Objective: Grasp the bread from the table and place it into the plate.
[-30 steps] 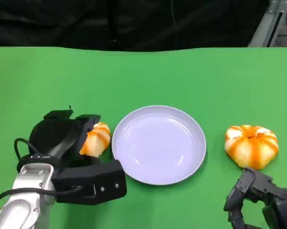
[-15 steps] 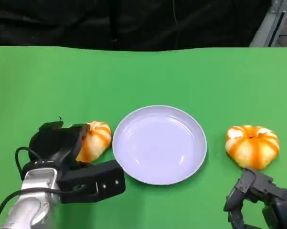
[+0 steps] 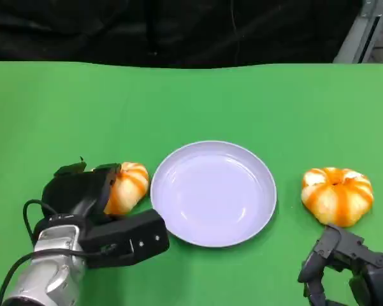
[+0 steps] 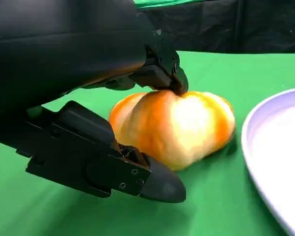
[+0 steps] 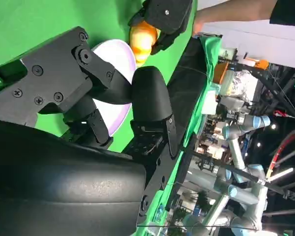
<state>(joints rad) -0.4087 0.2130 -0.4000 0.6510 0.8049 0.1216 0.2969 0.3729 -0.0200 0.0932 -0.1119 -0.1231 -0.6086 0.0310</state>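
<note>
An orange-and-white bread (image 3: 129,185) lies on the green table just left of the white plate (image 3: 213,233). My left hand (image 3: 83,194) wraps around it from the left. In the left wrist view a fingertip (image 4: 167,78) presses on top of the bread (image 4: 179,125) and the thumb (image 4: 113,164) sits against its lower side, beside the plate (image 4: 265,147). A second bread (image 3: 336,194) lies right of the plate. My right hand (image 3: 341,264) rests just in front of it, holding nothing, fingers closed (image 5: 147,103).
Green cloth (image 3: 191,102) covers the table up to a black backdrop. The right wrist view looks past the plate (image 5: 119,59) to the left hand (image 5: 164,14) and its bread (image 5: 142,37). A person's arm (image 5: 235,12) is beside the table.
My left hand has come down around the left bread and its fingers are still wide apart. The bread, the plate and the right hand have stayed in place.
</note>
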